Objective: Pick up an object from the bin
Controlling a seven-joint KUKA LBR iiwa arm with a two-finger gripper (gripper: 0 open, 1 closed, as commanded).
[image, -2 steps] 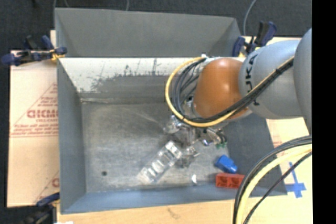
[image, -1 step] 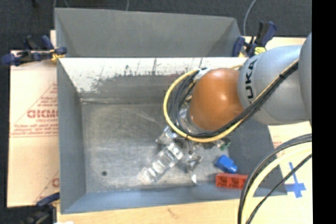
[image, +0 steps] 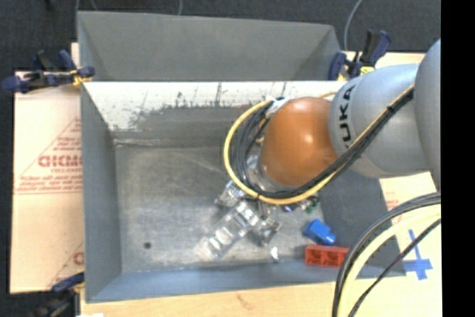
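My gripper (image: 245, 217) hangs under the orange dome, low over the bin floor at the front centre. Its metal parts blur into a pale glinting shape (image: 215, 241) stretching to the lower left, and I cannot tell whether that is a loose thing or part of the gripper. A small blue block (image: 319, 231) lies just right of the gripper. A flat red piece (image: 325, 256) rests against the front wall below the blue block. A tiny white bit (image: 274, 255) lies between them and the gripper.
A green scrap (image: 312, 206) peeks out beside the dome's lower right edge. A dark speck (image: 147, 245) marks the floor at the front left. The left half of the bin floor is bare metal. The arm and its cables cover the bin's right side.
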